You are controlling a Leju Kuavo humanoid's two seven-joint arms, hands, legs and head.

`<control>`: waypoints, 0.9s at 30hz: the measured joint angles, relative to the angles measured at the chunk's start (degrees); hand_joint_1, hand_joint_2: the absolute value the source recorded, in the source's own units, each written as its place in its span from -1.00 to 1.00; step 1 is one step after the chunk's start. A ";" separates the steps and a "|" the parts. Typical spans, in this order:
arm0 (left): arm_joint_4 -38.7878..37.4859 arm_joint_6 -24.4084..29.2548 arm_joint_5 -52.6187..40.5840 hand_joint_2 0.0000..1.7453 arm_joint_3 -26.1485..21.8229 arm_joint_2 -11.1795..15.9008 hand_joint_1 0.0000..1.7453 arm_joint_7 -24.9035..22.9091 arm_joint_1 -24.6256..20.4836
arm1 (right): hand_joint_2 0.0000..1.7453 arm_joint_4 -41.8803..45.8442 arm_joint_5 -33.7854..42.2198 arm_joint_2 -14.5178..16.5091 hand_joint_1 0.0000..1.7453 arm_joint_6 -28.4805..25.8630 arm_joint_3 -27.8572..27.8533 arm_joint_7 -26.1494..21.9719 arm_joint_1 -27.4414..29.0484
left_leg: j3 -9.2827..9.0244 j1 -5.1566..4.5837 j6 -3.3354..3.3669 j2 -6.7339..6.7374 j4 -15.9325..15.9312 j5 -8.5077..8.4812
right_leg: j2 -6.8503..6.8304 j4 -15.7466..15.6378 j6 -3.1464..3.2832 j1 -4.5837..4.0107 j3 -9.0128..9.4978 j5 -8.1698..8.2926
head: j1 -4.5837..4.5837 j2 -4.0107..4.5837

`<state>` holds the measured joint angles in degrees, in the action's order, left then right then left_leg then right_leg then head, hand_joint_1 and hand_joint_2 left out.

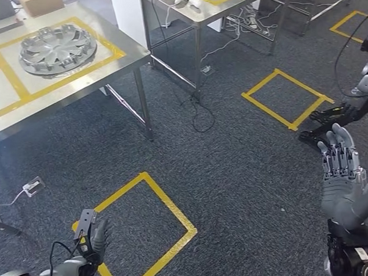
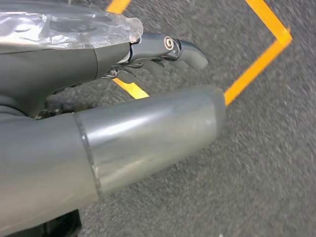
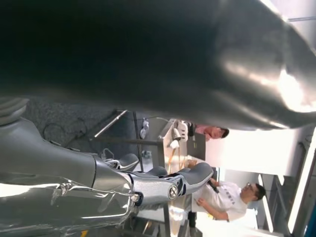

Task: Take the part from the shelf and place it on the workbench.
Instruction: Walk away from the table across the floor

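The part, a round silver wheel cover (image 1: 57,47), lies flat on the steel workbench (image 1: 130,50) at the upper left, inside a rectangle of yellow tape. Neither hand touches it. My left hand (image 1: 96,239) hangs low at the bottom left over the carpet and holds nothing. In the left wrist view its fingers (image 2: 168,49) stretch out straight above the grey floor. My right hand (image 1: 344,181) is raised at the right edge, palm toward me, fingers apart and empty. In the right wrist view the right hand's fingers (image 3: 171,182) also reach out straight.
A second steel table (image 1: 202,10) stands at the top centre with cables (image 1: 199,111) trailing under it. Yellow tape squares (image 1: 285,96) mark the grey carpet. Another robot's dark feet (image 1: 328,123) stand at the right. A power strip (image 1: 32,185) lies by the workbench leg. Two people (image 3: 223,197) stand beyond a table.
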<state>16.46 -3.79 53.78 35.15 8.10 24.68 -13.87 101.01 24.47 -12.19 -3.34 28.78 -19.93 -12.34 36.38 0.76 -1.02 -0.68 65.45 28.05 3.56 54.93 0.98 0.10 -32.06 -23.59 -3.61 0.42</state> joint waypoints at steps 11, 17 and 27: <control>0.00 -0.33 0.74 -1.00 -0.26 0.47 -1.00 0.79 0.18 | -1.00 -1.69 0.72 0.21 -1.00 4.27 0.46 -2.55 0.68 | -5.39 0.20 1.71 1.34 -12.11 -4.36 | -2.70 13.23 -3.02 0.47 -6.90 -6.64 | 0.92 0.00; 0.00 0.22 0.60 -1.00 -0.45 0.03 -1.00 0.78 0.46 | -1.00 -2.36 1.26 0.26 -1.00 5.36 0.09 -2.37 0.94 | -6.10 0.28 0.49 4.72 -11.80 -3.56 | -6.37 3.81 -3.81 1.12 -1.55 -1.13 | 1.18 0.00; 0.02 0.37 0.21 -1.00 -0.50 -0.30 -1.00 0.62 0.30 | -1.00 -2.58 1.54 0.30 -1.00 5.79 -0.65 -2.26 1.54 | 1.21 0.24 -1.30 1.29 4.67 4.87 | -2.72 0.32 -0.15 0.47 -0.57 -0.04 | -0.04 0.00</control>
<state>16.48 -3.42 53.99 34.64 7.80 25.30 -13.56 98.43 26.01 -11.89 2.45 28.14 -22.20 -10.81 37.59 1.00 -2.33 0.61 70.12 32.92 0.83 55.25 0.83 0.57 -32.63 -23.63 -3.65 0.42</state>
